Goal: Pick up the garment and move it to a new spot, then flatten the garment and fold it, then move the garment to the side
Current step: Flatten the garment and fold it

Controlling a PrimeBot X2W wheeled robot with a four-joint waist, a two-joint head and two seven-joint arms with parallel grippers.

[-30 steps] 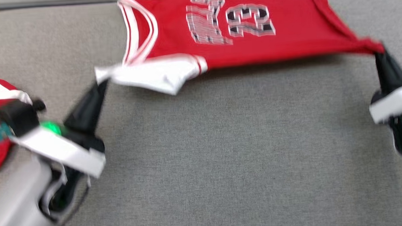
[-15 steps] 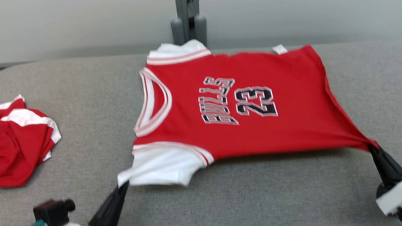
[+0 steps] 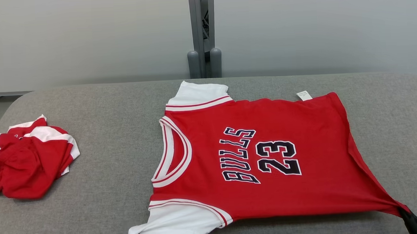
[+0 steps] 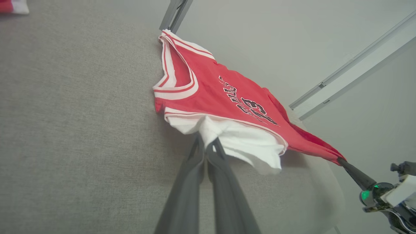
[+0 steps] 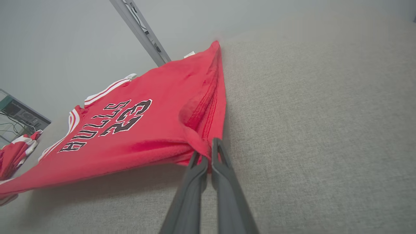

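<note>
Two grips logged: I had left jaws clamped on the jersey's (image 3: 300, 127) white sleeve, right jaws on its hem corner; jersey spread on the tabletop (image 3: 103, 206), collar-to-hem axis crosswise, beyond both jaws.

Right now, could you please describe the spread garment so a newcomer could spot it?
On the grey fabric-covered table, look right of centre for the red jersey with white sleeves. Unlike the crumpled red-and-white garment at far left, it is spread open, showing BULLS 23.

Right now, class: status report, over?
Left gripper shut on Bulls jersey sleeve. Right gripper shut on hem corner. Crumpled red garment lies apart, left.
</note>
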